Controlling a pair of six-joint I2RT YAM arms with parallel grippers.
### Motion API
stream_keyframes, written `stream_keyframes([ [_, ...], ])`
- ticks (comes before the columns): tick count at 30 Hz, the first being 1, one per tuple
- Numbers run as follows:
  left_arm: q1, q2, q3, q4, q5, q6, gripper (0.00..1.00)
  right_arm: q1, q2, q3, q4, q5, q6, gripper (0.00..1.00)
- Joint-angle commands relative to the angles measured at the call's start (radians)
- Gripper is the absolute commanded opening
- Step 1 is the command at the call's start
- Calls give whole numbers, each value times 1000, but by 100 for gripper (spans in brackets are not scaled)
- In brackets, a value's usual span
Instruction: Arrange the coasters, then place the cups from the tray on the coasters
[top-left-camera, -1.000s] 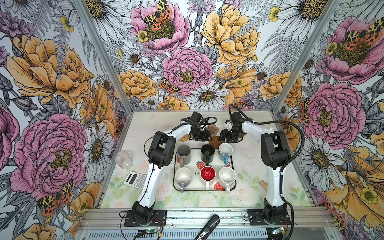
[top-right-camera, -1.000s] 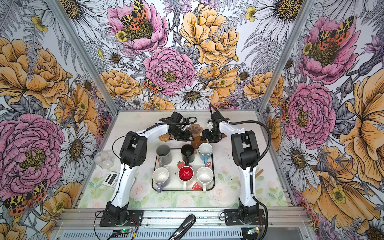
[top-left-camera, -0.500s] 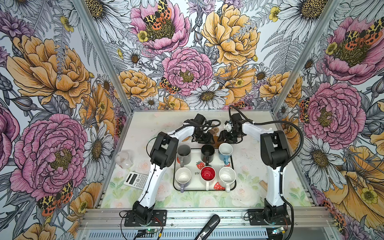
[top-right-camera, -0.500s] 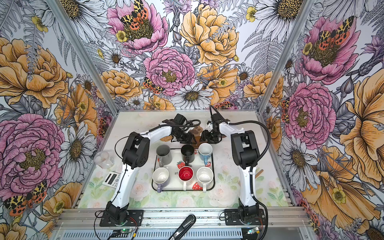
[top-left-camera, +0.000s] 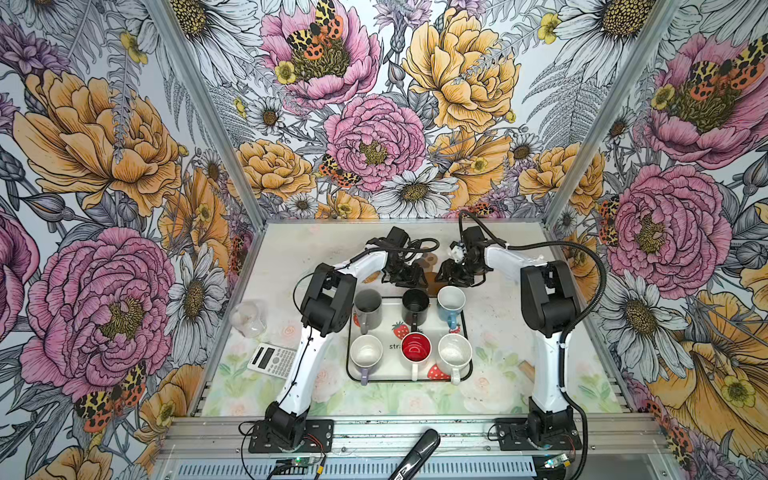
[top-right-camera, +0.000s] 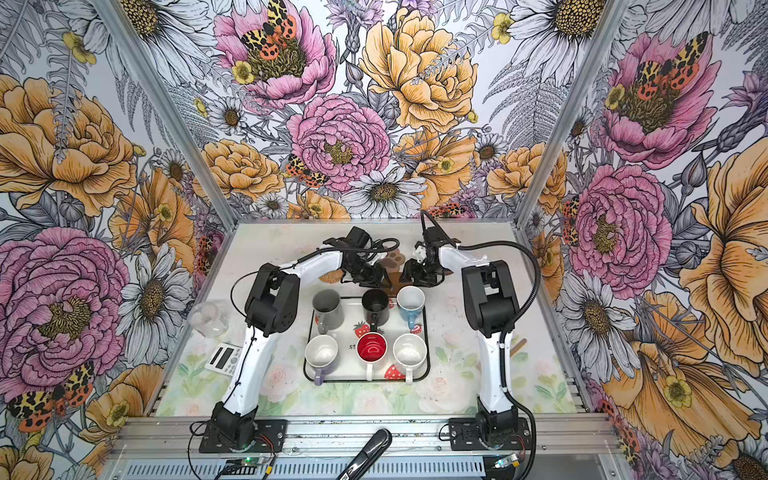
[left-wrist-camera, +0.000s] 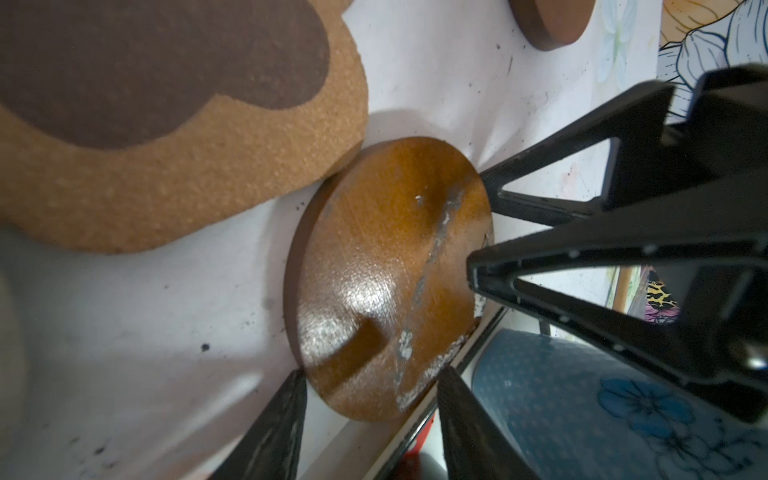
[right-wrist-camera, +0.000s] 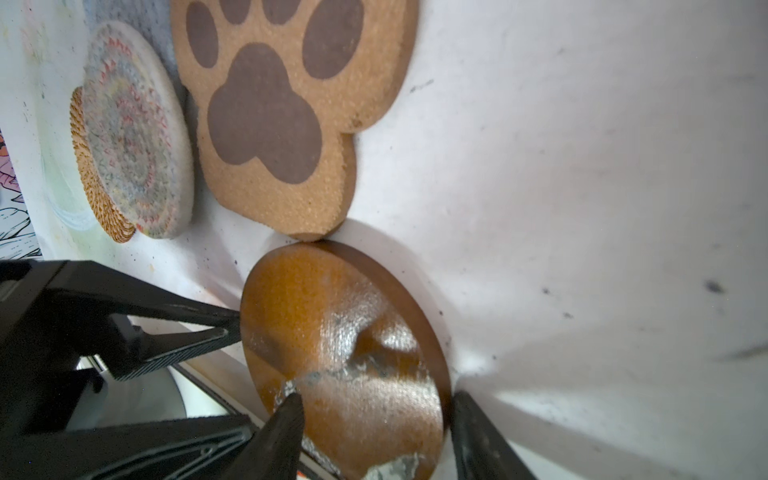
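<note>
A plain brown disc coaster (left-wrist-camera: 386, 282) (right-wrist-camera: 345, 357) lies just behind the tray (top-left-camera: 467, 365), its near edge over the black rim. My left gripper (left-wrist-camera: 370, 432) straddles one edge of it, jaws open. Opposite, my right gripper (right-wrist-camera: 378, 436) is open, one fingertip (right-wrist-camera: 286, 419) over the disc and one beside it. The paw-shaped coaster (right-wrist-camera: 282, 112) (top-right-camera: 392, 262) touches the disc. A grey-blue woven coaster (right-wrist-camera: 133, 133) lies on the tan rattan one (right-wrist-camera: 99, 208). Another brown disc (left-wrist-camera: 548, 20) lies apart. Several cups stand in the tray, among them the black (top-left-camera: 415, 301) and light blue (top-left-camera: 451, 301).
A clear glass beaker (top-left-camera: 249, 320) and a calculator (top-left-camera: 272, 359) sit left of the left arm. A wooden stick (top-left-camera: 525, 368) lies by the right arm's base. A black handle (top-left-camera: 415, 459) rests on the front rail.
My left gripper has moved right toward the middle, onto the brown disc. Both grippers' jaws have narrowed. The right gripper has shifted only a little.
</note>
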Motion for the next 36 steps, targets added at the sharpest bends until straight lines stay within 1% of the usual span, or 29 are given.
stream_keyframes([
  [1,-23,65,29,22,49,-9,52,22,64,-23,40,-50,19,58],
  [9,-31,105,95,24,69,-39,51,22,68,-17,62,-72,35,57],
  [17,-33,160,210,25,87,-81,51,-6,80,12,69,-73,45,57],
  [25,-33,247,365,24,117,-139,50,-49,106,58,69,-75,53,57],
  [36,-34,363,574,27,129,-219,51,-92,163,147,69,-93,67,57],
])
